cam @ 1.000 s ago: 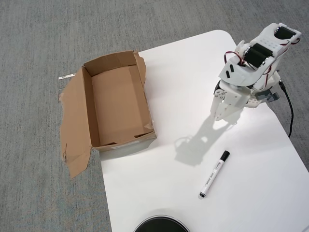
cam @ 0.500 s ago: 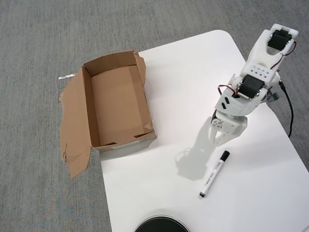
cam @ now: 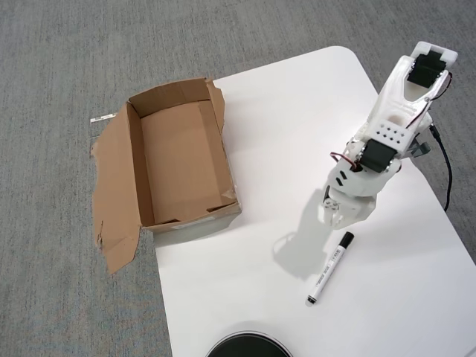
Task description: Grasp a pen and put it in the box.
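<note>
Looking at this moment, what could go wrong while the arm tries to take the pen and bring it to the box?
1. The gripper hovers near the capped end of the pen, not its middle; a grasp there may tip or roll the thin barrel away.
2. The pen lies diagonally, so jaws not turned across it could push it aside.
3. The box hangs over the table edge; a bump during the drop could shift it.
</note>
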Robot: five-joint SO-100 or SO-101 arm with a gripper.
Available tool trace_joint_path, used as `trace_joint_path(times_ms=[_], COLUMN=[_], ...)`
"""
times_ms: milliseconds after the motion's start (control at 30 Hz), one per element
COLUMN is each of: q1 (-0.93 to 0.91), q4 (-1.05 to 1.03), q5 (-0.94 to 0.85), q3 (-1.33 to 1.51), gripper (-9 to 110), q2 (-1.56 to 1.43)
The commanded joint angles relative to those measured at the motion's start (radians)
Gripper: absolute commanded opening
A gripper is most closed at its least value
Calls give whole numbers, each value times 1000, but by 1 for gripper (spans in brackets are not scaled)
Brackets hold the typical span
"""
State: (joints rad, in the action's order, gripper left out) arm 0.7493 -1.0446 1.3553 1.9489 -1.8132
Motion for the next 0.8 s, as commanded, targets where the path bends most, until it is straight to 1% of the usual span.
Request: trace_joint_path(times_ms=[0, 200, 400, 467, 600, 767], q1=[2, -4, 1, 2, 16, 58], q4=[9, 9, 15, 28, 83, 153], q5=[8, 8, 12, 38, 108, 117], q3=[-8, -7, -22, -24, -24, -12], gripper=[2, 2, 2, 3, 6, 13], q2=[23, 31, 129, 147, 149, 152])
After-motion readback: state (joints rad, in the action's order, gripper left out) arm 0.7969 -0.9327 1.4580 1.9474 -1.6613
